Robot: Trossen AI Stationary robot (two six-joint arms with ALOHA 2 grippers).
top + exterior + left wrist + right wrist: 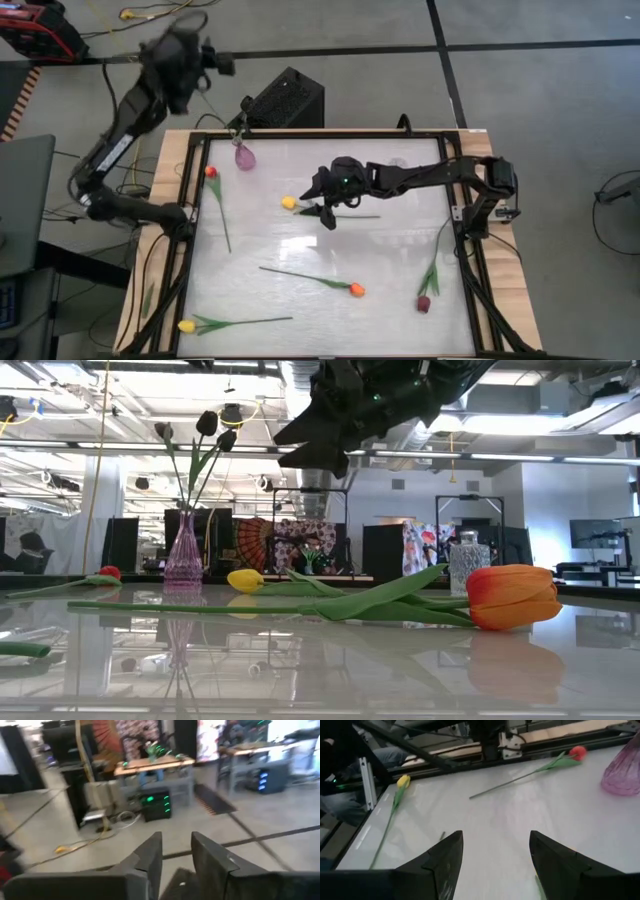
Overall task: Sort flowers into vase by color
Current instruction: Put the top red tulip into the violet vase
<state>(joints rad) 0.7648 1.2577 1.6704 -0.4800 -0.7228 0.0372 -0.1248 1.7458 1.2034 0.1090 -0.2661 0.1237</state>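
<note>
Orange-red and closest to the low camera lies one tulip (512, 596), its plump head pointing right and its green stem and narrow leaves stretched flat across the glossy white table (330, 310). From above it sits near the table's front edge, with a yellow tulip (186, 326) at the front left corner and a maroon tulip (423, 302) toward the front right, its stem running back along the right rail.

Farther in, the right claw (322, 208) hangs over the middle of the table, fingers partly open and holding nothing. Just beside it, on its left, lies a second yellow tulip (288, 202); its stem runs under the claw toward the right. The right wrist view looks past the two dark fingers (447, 855) at bare tabletop.

Beyond that, near the left rail, a red tulip (211, 172) lies with its stem trailing toward the front. At the back left stands a purple glass vase (244, 156), upright, with dark-headed flowers (206, 424) rising from it; they appear maroon, though against the bright ceiling the colour is hard to judge.

Farthest off, the left claw (176, 854) is raised behind the table's back left corner, above the flowers in the vase, its fingers parted by a narrow gap and gripping nothing.
</note>
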